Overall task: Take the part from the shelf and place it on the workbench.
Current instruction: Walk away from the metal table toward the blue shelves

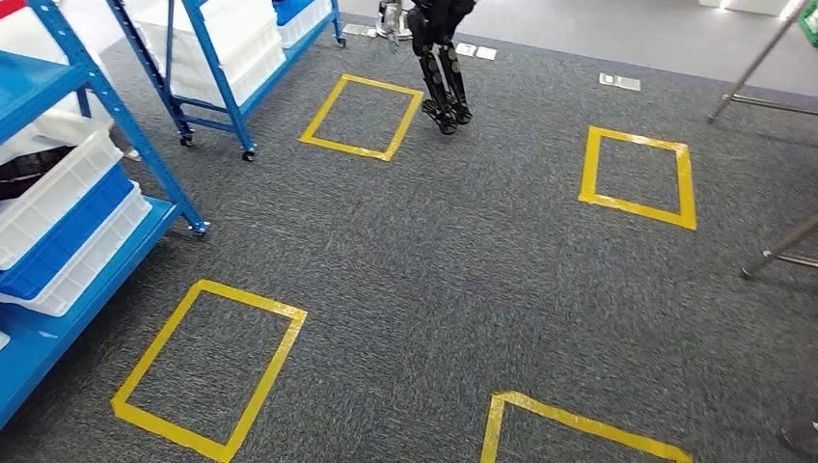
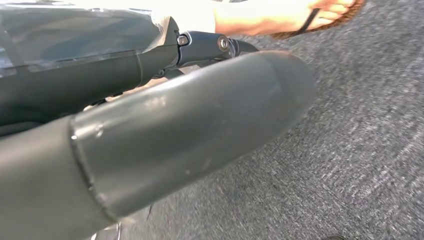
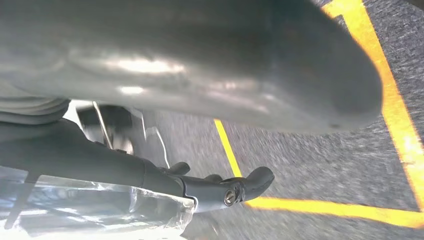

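Note:
A blue shelf (image 1: pixel 145 145) stands at the left in the head view, holding stacked white and blue bins (image 1: pixel 58 212). Something dark lies in the upper white bin (image 1: pixel 24 169); I cannot make out a part. In the left wrist view my left hand (image 2: pixel 190 125) hangs over the grey carpet, its thick thumb apart from the straight dark fingers (image 2: pixel 210 45), with nothing between them. In the right wrist view my right hand (image 3: pixel 200 100) hangs the same way, the dark fingers (image 3: pixel 225 187) stretched out and holding nothing. Clear crinkled film (image 3: pixel 90 205) lies over the body of each hand.
A second blue shelf (image 1: pixel 222 68) with white bins stands at the back left. Another robot's dark legs (image 1: pixel 444 77) stand at the far middle. Yellow tape squares (image 1: pixel 207 367) mark the carpet. Metal legs (image 1: pixel 777 256) come in at the right. A person's sandalled foot (image 2: pixel 280 17) is near my left hand.

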Tool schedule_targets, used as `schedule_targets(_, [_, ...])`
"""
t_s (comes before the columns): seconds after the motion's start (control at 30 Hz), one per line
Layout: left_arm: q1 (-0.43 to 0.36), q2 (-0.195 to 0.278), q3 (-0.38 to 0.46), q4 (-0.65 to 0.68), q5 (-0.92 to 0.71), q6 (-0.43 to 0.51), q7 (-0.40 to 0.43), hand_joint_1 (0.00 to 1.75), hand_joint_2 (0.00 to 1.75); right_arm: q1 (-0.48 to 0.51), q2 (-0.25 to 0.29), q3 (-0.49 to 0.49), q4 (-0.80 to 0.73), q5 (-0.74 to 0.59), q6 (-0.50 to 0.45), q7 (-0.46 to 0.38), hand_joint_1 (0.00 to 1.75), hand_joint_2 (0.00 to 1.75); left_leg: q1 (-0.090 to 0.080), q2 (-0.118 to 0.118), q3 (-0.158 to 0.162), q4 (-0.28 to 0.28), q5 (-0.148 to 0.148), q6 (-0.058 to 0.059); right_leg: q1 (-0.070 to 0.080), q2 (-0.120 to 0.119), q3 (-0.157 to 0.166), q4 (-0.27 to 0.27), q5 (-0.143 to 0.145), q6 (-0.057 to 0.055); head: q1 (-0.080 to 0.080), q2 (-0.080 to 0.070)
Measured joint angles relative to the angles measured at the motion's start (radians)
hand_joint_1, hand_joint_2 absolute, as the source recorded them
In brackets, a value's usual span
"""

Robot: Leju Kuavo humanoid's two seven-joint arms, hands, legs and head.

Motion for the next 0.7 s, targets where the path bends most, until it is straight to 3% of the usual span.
schedule_targets(0.07, [0.0,-0.006,0.009,0.0,0.007,0.014,0.005,0.0,0.0,0.005,0.0,0.008,0.0,0.009,0.006,0.002,0.0,0.0,0.0,-0.025,-0.001,0.001,0.001,0.001,-0.005,0.011,-0.048,0.092,-0.024,0.006,0.001,0.0])
schedule_targets(0.1, [0.001,-0.01,0.013,0.001,0.01,0.019,0.006,0.0,0.0,0.006,0.0,0.012,0.0,0.012,0.007,0.003,0.0,0.0,0.001,-0.037,-0.001,0.002,0.001,0.0,-0.008,0.013,-0.046,0.083,-0.012,0.015,0.002,0.0])
schedule_targets(0.17, [0.003,-0.016,0.018,0.001,0.015,0.025,0.001,0.0,0.0,0.006,-0.001,0.02,0.001,0.018,0.008,0.005,0.0,0.0,0.004,-0.061,-0.001,0.007,-0.001,-0.006,-0.02,0.031,0.007,-0.038,0.047,0.039,0.002,0.0])
schedule_targets(0.2, [0.004,-0.018,0.02,0.001,0.017,0.026,-0.004,0.0,0.0,0.005,-0.001,0.023,0.001,0.019,0.008,0.005,0.0,0.0,0.003,-0.072,-0.003,0.013,-0.003,-0.012,-0.024,0.047,0.035,-0.104,0.073,0.045,0.003,0.0])
schedule_targets(0.27, [0.006,-0.019,0.025,0.001,0.022,0.024,-0.021,0.0,0.0,0.005,0.001,0.027,0.001,0.019,0.005,0.005,0.0,0.0,0.001,-0.088,-0.01,0.023,-0.008,-0.025,-0.026,0.067,0.064,-0.174,0.098,0.039,0.002,0.0])
schedule_targets(0.33, [0.012,-0.019,0.032,0.001,0.026,0.016,-0.042,0.0,0.0,0.005,0.002,0.027,0.001,0.014,-0.004,0.005,0.0,0.0,0.005,-0.099,-0.015,0.023,-0.006,-0.036,-0.022,0.055,0.067,-0.175,0.102,0.019,0.0,0.0])
schedule_targets(0.37, [0.014,-0.019,0.035,0.001,0.026,0.012,-0.053,0.0,0.0,0.005,0.003,0.027,0.001,0.01,-0.01,0.005,0.0,0.0,0.007,-0.093,-0.019,0.027,-0.008,-0.04,-0.022,0.048,0.068,-0.176,0.104,0.012,-0.001,0.0])
schedule_targets(0.43, [0.016,-0.017,0.039,0.001,0.026,0.008,-0.074,0.0,0.0,0.005,0.002,0.027,0.001,0.003,-0.022,0.005,0.0,0.0,0.009,-0.055,-0.044,0.08,-0.043,-0.047,-0.022,0.031,0.067,-0.178,0.109,-0.003,-0.007,0.0])
schedule_targets(0.5, [0.015,-0.016,0.04,0.001,0.03,0.005,-0.098,0.0,0.0,0.008,0.001,0.026,0.001,-0.002,-0.031,0.004,0.0,0.0,0.009,-0.012,-0.099,0.2,-0.109,-0.052,-0.015,0.011,0.066,-0.178,0.107,-0.01,-0.012,0.0])
schedule_targets(0.57, [0.014,-0.014,0.047,0.001,0.061,-0.027,-0.132,0.0,0.0,0.01,-0.002,0.024,0.001,-0.008,-0.041,0.002,0.0,0.0,0.01,0.0,-0.146,0.301,-0.144,-0.053,-0.009,-0.012,0.065,-0.178,0.105,-0.013,-0.013,0.0])
schedule_targets(0.6, [0.014,-0.013,0.057,0.001,0.085,-0.056,-0.154,0.0,0.0,0.01,-0.004,0.022,0.001,-0.012,-0.049,0.0,0.0,0.0,0.009,0.003,-0.147,0.306,-0.137,-0.051,-0.006,-0.023,0.065,-0.178,0.104,-0.015,-0.013,0.0])
schedule_targets(0.63, [0.014,-0.012,0.069,0.001,0.108,-0.086,-0.175,0.0,0.0,0.01,-0.005,0.019,0.001,-0.015,-0.057,-0.002,0.0,0.0,0.009,0.007,-0.124,0.266,-0.112,-0.046,-0.004,-0.032,0.067,-0.178,0.103,-0.016,-0.013,0.0])
schedule_targets(0.7, [0.013,-0.01,0.088,0.001,0.131,-0.121,-0.217,0.0,0.0,0.009,-0.006,0.012,0.001,-0.021,-0.069,-0.006,0.0,0.0,0.001,0.039,-0.048,0.13,-0.056,-0.03,0.0,-0.047,0.071,-0.178,0.101,-0.017,-0.013,0.0])
